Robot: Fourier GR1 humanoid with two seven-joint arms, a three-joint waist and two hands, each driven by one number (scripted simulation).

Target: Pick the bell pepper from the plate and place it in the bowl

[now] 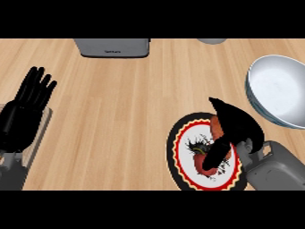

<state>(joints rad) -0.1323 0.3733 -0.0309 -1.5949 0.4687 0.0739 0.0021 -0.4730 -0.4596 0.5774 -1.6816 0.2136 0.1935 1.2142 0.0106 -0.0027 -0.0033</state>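
Fingers curling round the bell pepper on the plate, readying a lift toward the bowl at one o'clock.

You have 1 plate, 1 bell pepper, 1 bowl, 1 grey appliance, 1 small grey object at the top edge, and 2 hands.

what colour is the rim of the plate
Black outer edge, then a red-and-cream scalloped band on the plate, seen in the head view.
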